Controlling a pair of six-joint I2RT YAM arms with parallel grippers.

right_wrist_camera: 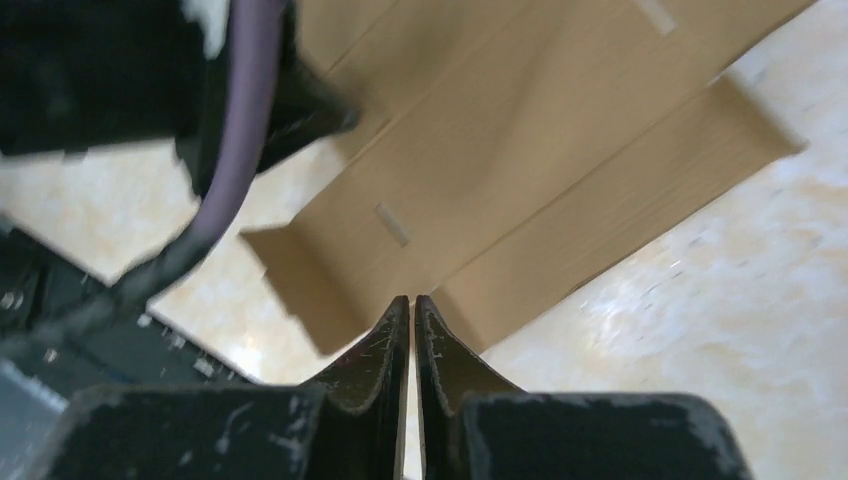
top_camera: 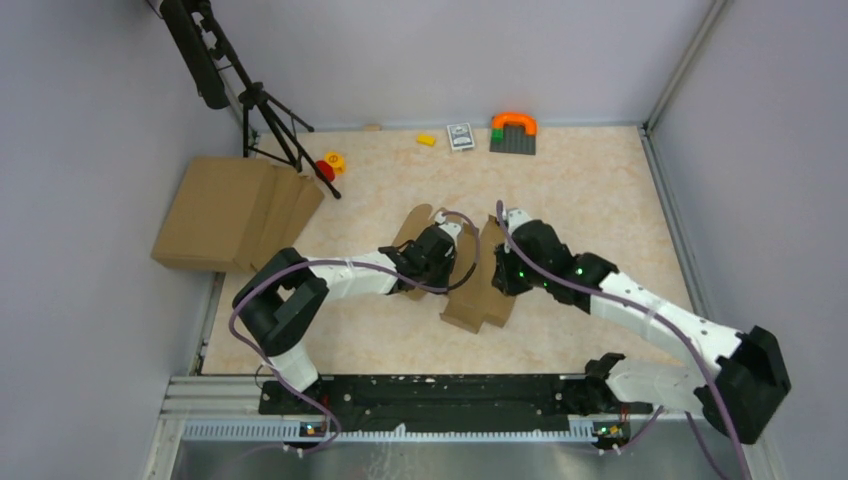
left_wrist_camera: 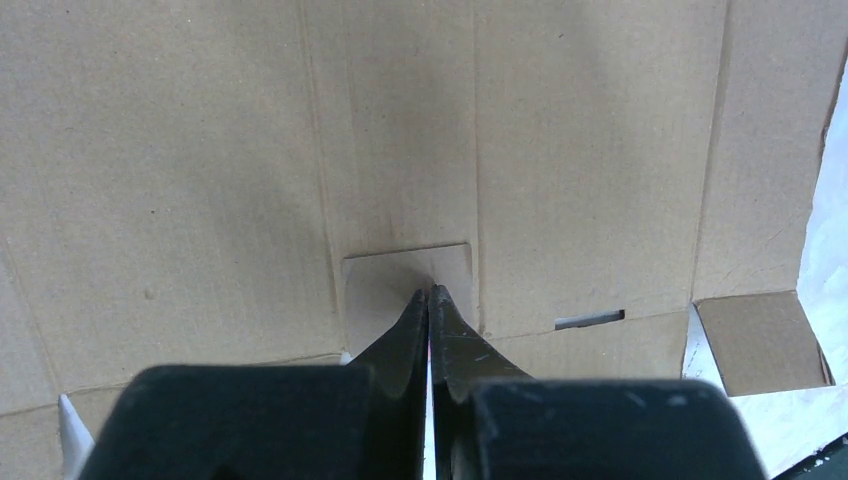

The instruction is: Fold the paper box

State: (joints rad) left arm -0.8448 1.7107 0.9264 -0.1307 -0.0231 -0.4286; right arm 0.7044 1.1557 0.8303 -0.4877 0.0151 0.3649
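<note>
The paper box (top_camera: 480, 300) lies mostly flat in the middle of the table, a brown die-cut sheet with creases, slots and side flaps. My left gripper (top_camera: 443, 245) is shut, and its tips (left_wrist_camera: 430, 292) press down on a small square tab cut in the box's panel (left_wrist_camera: 580, 150). My right gripper (top_camera: 504, 274) is shut and empty. Its tips (right_wrist_camera: 412, 300) hover well above the near edge of the box (right_wrist_camera: 480, 170), beside a raised end flap. The left arm and its purple cable (right_wrist_camera: 240, 110) show in the right wrist view.
A bigger pile of flat brown cardboard (top_camera: 225, 210) lies at the far left by a black tripod (top_camera: 265, 105). Small toys stand along the back wall: a red and yellow piece (top_camera: 329, 165), a yellow block (top_camera: 427, 139), a card pack (top_camera: 460, 136) and an orange arch on a grey base (top_camera: 513, 132).
</note>
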